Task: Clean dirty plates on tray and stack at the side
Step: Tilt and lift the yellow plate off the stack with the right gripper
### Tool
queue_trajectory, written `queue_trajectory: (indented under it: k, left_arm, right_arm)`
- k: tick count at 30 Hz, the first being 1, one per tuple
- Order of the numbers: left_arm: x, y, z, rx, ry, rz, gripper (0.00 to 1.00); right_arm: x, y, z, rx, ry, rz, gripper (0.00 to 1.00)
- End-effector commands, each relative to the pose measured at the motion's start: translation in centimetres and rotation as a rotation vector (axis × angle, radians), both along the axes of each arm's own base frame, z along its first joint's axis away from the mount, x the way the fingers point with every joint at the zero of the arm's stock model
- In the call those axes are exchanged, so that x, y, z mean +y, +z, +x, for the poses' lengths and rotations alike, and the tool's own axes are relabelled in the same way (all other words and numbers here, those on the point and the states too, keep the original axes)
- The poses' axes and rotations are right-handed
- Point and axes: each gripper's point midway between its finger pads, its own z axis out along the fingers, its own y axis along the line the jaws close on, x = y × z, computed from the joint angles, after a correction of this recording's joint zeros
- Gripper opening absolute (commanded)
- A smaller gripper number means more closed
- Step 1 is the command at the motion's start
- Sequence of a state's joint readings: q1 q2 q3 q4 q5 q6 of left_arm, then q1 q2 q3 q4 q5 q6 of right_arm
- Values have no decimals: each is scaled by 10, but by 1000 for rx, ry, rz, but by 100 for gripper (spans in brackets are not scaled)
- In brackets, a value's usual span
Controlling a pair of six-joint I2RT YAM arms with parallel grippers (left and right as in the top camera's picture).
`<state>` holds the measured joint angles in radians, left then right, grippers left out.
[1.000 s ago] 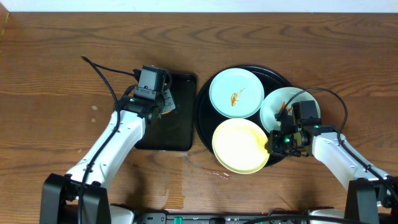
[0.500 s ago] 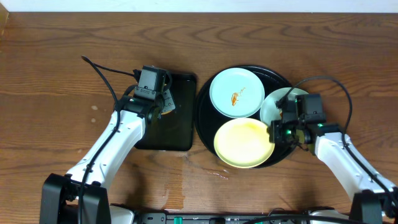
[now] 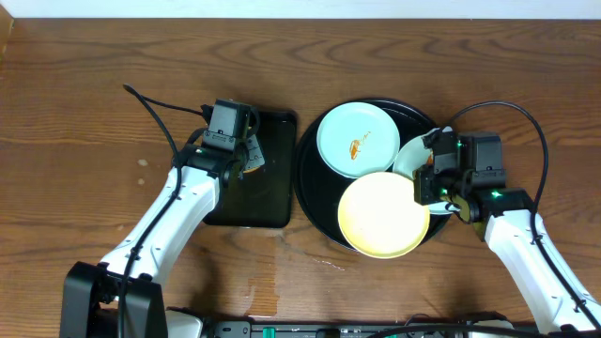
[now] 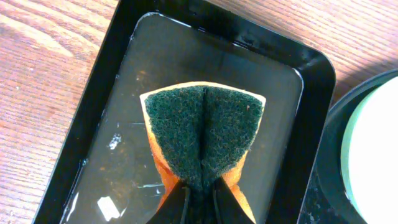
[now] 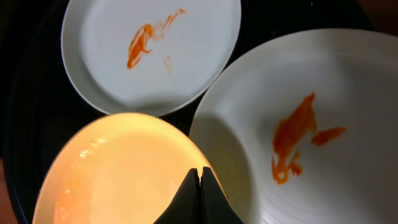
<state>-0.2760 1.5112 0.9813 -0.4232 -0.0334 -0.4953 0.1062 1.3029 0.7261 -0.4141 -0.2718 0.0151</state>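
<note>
The yellow plate (image 3: 383, 214) is over the near right part of the round black tray (image 3: 310, 188). My right gripper (image 3: 424, 188) is shut on the plate's right rim; the right wrist view shows the jaws (image 5: 200, 171) closed on that plate (image 5: 118, 168). A mint-blue plate (image 3: 357, 139) with an orange smear lies at the tray's back, also in the right wrist view (image 5: 149, 50). A second smeared mint-blue plate (image 3: 410, 155) lies at the right, partly hidden by my right arm, and is clear in the right wrist view (image 5: 298, 124). My left gripper (image 4: 200, 186) is shut on a sponge (image 4: 202, 134).
The sponge, green on top and orange below, hangs over a rectangular black tray (image 4: 311, 124) holding a film of water. That tray (image 3: 268, 202) stands just left of the round tray. A black cable runs across the table behind the left arm (image 3: 160, 113).
My right gripper has moved back and to the right with the yellow plate, which now looks larger and overlaps the right mint-blue plate. The left arm has not moved.
</note>
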Motion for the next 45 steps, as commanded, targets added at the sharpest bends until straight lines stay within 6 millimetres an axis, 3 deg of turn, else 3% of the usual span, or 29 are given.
queue_trajectory:
  k: [1, 4, 9, 12, 22, 31, 36, 45]
  left_arm:
    - [4, -4, -3, 7, -4, 25, 9]
    - [4, -4, -3, 8, -4, 25, 9]
    - [4, -4, -3, 7, -4, 26, 9]
    - [5, -4, -3, 7, -4, 26, 10]
    - [4, -4, -3, 8, -4, 25, 10]
    - [5, -4, -3, 8, -4, 26, 10]
    - [4, -4, -3, 8, -4, 25, 10]
    - [4, -4, -3, 8, -4, 25, 10]
  right_arm:
    - [1, 7, 2, -12, 6, -11, 2]
    - [-1, -1, -10, 64, -29, 1, 13]
    - [-5, -16, -42, 239, -108, 18, 23]
    - [-6, -20, -53, 302, -153, 30, 24]
    - [-10, -21, -57, 337, -216, 34, 26]
    - [-18, 4, -51, 262, -244, 22, 28]
    - [-42, -2, -61, 296, -347, -66, 27]
    - [-31, -24, -78, 410, -315, -29, 27]
